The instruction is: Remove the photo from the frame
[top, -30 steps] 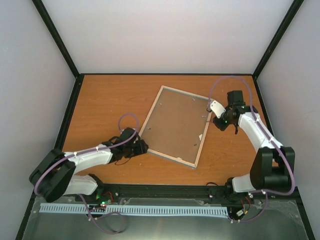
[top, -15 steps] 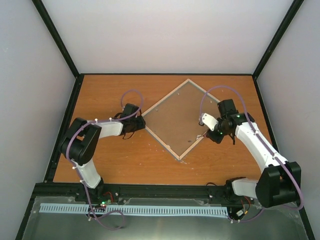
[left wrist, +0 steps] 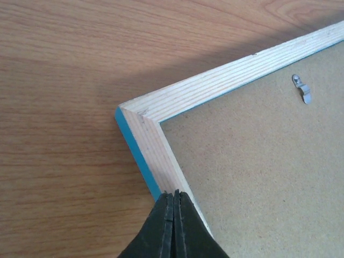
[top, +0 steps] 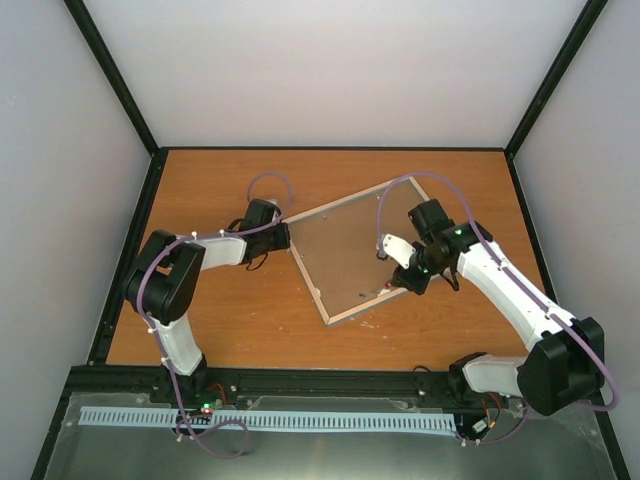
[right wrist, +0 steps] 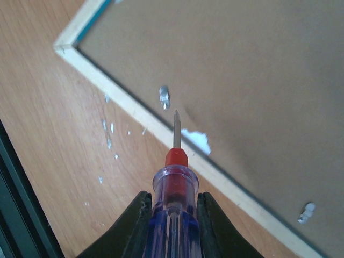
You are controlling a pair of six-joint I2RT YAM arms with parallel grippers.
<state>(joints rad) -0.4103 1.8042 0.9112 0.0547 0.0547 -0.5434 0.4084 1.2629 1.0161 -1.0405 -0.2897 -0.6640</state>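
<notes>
Pale wood, turquoise at the outer edge: frame (left wrist: 226, 79), lying face down near the middle of the table (top: 220, 190), set cornerwise to the table's edges. From where I stand only its back shows.

- Brown backing board (left wrist: 258, 161) seated inside the rim.
- Photo: not visible, presumably under that board.
- Left gripper (left wrist: 173, 201): jaws together and holding nothing, tips on the rim just short of the frame's left corner. It seems to be steadying the frame, though I cannot tell whether it presses.
- Right gripper (right wrist: 173, 196): jaws clamped on the clear handle of a screwdriver (right wrist: 174, 177), blade pointing at a metal clip (right wrist: 164, 97) beside the frame's near rim and just short of it.

Step in hand, as I judge it: freeing the clips that pin the board. The next move calls for the blade to leave that clip and move left across the board. A second clip (left wrist: 303, 92) near the left corner is already turned inward, away from the rim, and only with every clip clear can the board lift.
</notes>
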